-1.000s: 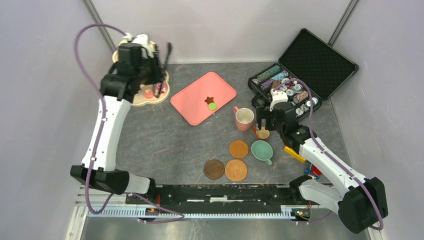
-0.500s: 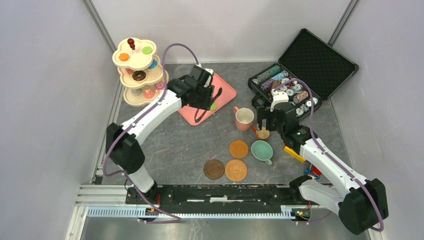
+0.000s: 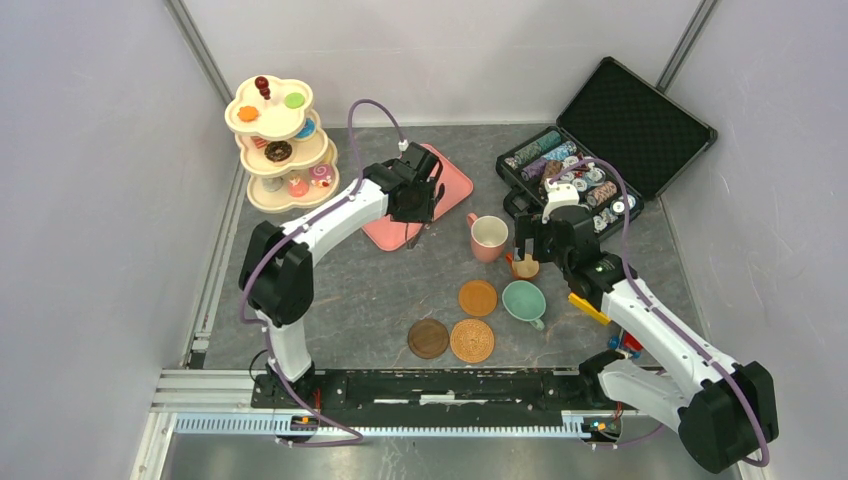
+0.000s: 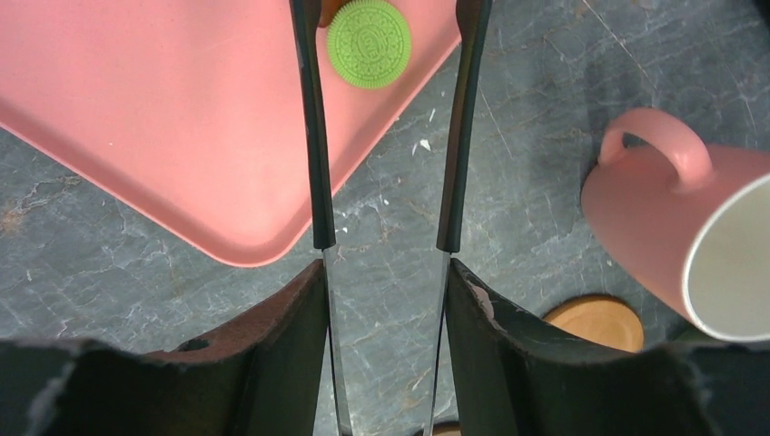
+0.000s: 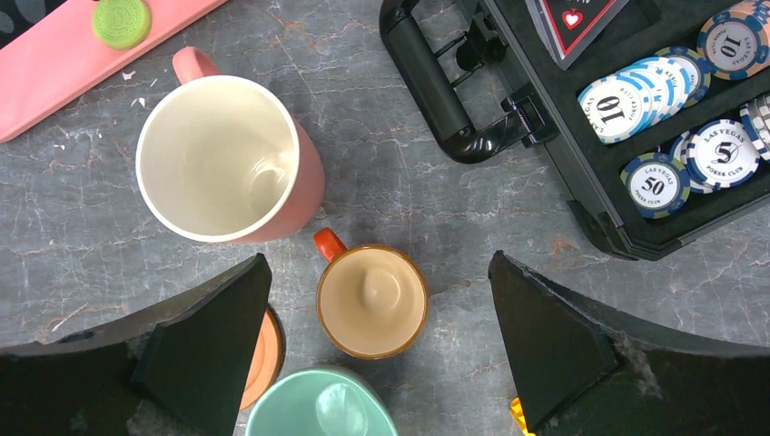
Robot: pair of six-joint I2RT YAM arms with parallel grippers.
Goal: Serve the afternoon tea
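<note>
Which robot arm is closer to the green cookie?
Left. The left gripper hovers over the green cookie on the pink tray, holding tongs; the right gripper hangs farther off above the brown cup.

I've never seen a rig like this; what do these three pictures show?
Two robot arms are bolted to a table. One picture looks down from above; the others come from a camera on each wrist. The left gripper hangs over a pink tray, near a green cookie. The right gripper is open above a small brown cup, beside a pink cup and a teal cup. Also: coasters, a tiered pastry stand, a case of poker chips. The left gripper holds a pair of tongs; the right holds nothing.
</note>
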